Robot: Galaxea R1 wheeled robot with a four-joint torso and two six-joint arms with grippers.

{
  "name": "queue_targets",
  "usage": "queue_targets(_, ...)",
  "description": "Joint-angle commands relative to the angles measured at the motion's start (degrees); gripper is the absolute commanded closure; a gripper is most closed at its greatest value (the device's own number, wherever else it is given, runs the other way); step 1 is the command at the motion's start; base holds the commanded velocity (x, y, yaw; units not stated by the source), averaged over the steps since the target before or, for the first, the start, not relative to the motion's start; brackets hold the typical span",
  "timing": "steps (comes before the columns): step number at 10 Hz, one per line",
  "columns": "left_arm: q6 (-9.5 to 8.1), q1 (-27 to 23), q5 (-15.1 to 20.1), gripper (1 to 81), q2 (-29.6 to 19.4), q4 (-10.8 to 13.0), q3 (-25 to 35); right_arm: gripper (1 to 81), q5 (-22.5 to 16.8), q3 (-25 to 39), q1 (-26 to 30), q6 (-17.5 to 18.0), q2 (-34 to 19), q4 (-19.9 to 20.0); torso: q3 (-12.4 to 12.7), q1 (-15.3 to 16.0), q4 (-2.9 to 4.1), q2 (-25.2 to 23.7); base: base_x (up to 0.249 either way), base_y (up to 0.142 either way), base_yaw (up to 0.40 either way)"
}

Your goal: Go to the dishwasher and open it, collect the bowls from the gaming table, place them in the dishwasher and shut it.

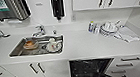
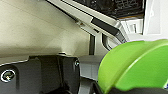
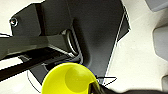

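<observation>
A smooth white counter [image 1: 82, 46] runs across the head view. Near its left end a rectangular stainless-steel sink [image 1: 17, 50] is let into it, with a chrome tap [image 1: 38, 31] at its back edge; inside lie a shallow dish [image 1: 31, 44] with something brown on it and a round white cup [image 1: 53, 45]. A black dispenser [image 1: 57, 7] hangs on the wall above. Toward the right end, near the back edge, stand two small bottles [image 1: 93, 27], a stack of round white plates [image 1: 109, 28] and a folded cloth [image 1: 127, 34].

Under the counter's front edge, right of the middle, the dishwasher [image 1: 89, 69] stands open, its dark racked interior facing the robot.

Two bowls are visible, one in each wrist view. In the left wrist view a glossy lime-green bowl [image 2: 136, 66] is held tilted in the gripper's jaws in front of the dishwasher's lowered door. In the right wrist view a round yellow-green bowl [image 3: 68, 78] shows its hollow to the camera. Each gripper's jaws are clamped on a bowl.
</observation>
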Motion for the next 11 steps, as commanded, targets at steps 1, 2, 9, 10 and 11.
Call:
queue_targets(1,-9.05,-15.34,-5.04,81.1,-4.88,8.15,-3.11,81.1,-3.12,0.23,0.56,0.11,-0.91,0.07,0.02,0.0,0.0,0.0,0.0,0.0,0.0)
queue_targets(2,-10.46,-17.88,-5.4,81.1,-4.62,9.21,-3.02,81.1,-3.12,0.23,0.65,0.11,-0.99,-0.02,-0.11,0.02,0.0,0.02,0.0,0.0,0.0)
queue_targets(9,-23.57,-29.24,-14.46,81.1,8.36,7.89,-2.49,81.1,-3.03,0.49,0.65,0.11,-1.08,-0.02,-0.2,0.09,0.0,0.09,0.0,0.0,0.0)
queue_targets(10,-23.75,-29.41,-14.11,81.1,11.35,9.04,-2.58,81.1,-3.03,0.49,0.47,0.19,-1.08,-0.2,-0.2,0.11,0.0,0.09,0.0,0.0,0.0)
queue_targets(11,-24.18,-29.5,-13.85,81.1,14.77,8.96,-2.67,81.1,-2.77,0.49,0.48,0.11,-1.17,-0.02,-0.22,0.11,0.0,0.09,0.0,0.0,0.0)
